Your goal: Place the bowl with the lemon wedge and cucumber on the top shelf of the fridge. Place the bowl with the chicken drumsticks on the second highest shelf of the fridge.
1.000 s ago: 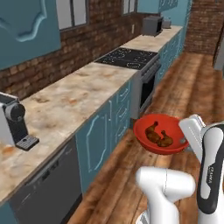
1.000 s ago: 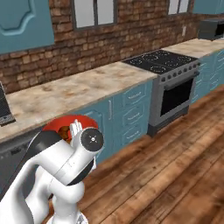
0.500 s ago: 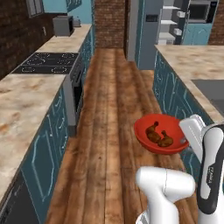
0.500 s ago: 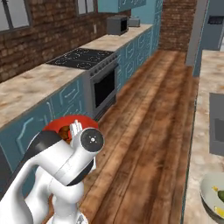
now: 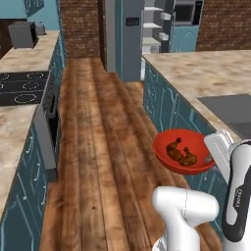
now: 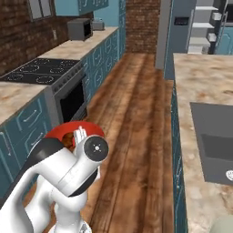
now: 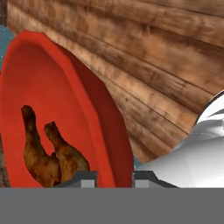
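A red bowl (image 5: 182, 152) holding two brown chicken drumsticks (image 5: 180, 153) hangs over the wooden floor beside the island cabinets. My gripper (image 5: 212, 158) is shut on its right rim. In the hand view the bowl (image 7: 65, 105) stands on edge, with the drumsticks (image 7: 46, 153) inside and the rim pinched in the gripper (image 7: 114, 178). The right base view has a slice of the bowl (image 6: 61, 132) behind my arm. At the far end of the aisle the fridge (image 5: 156, 29) stands open, its pale shelves (image 6: 205, 27) in sight. The bowl with the lemon wedge and cucumber is out of view.
A stove (image 5: 19, 90) and a marble counter with a dark appliance (image 5: 22, 34) run along the left. The island counter (image 5: 206, 73) with its sink (image 6: 216, 141) runs along the right. Between them a wooden floor aisle (image 5: 98, 137) leads to the fridge.
The whole picture has swung from the brick wall and stove side to looking down the aisle at the fridge, so the base has turned. The bowl stays held in the same place.
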### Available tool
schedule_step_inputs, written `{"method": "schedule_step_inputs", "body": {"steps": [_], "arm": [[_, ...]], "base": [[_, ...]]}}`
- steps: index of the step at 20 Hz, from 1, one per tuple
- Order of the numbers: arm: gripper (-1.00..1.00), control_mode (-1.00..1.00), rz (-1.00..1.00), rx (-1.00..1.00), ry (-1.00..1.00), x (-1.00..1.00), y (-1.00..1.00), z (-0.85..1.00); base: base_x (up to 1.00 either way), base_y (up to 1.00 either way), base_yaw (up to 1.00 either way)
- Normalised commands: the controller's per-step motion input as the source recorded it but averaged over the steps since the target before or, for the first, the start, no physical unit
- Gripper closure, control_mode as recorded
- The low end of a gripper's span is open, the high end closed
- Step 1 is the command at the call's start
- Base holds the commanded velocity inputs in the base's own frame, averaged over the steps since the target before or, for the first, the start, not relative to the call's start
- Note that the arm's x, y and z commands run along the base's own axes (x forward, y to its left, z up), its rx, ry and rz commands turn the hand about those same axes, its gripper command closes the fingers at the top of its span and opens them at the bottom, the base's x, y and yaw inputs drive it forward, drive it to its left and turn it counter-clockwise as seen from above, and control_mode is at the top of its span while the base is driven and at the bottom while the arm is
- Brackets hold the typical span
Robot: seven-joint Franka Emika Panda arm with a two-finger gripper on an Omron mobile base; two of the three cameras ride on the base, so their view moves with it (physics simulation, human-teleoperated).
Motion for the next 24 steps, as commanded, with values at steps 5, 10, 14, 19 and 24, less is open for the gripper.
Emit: {"method": "schedule_step_inputs", "body": {"steps": [5,10,14,19,24], "arm": [[1.0,1.0,0.0,0.0,0.0,0.0,0.0,0.0],[1.0,1.0,0.0,0.0,0.0,0.0,0.0,0.0],[1.0,1.0,0.0,0.0,0.0,0.0,0.0,0.0],[1.0,1.0,0.0,0.0,0.0,0.0,0.0,0.0],[1.0,1.0,0.0,0.0,0.0,0.0,0.0,0.0]], "base": [[1.0,0.77,-0.21],[1.0,0.3,-0.07],[1.0,-0.18,-0.03],[1.0,-0.01,-0.04],[1.0,-0.15,-0.07]]}}
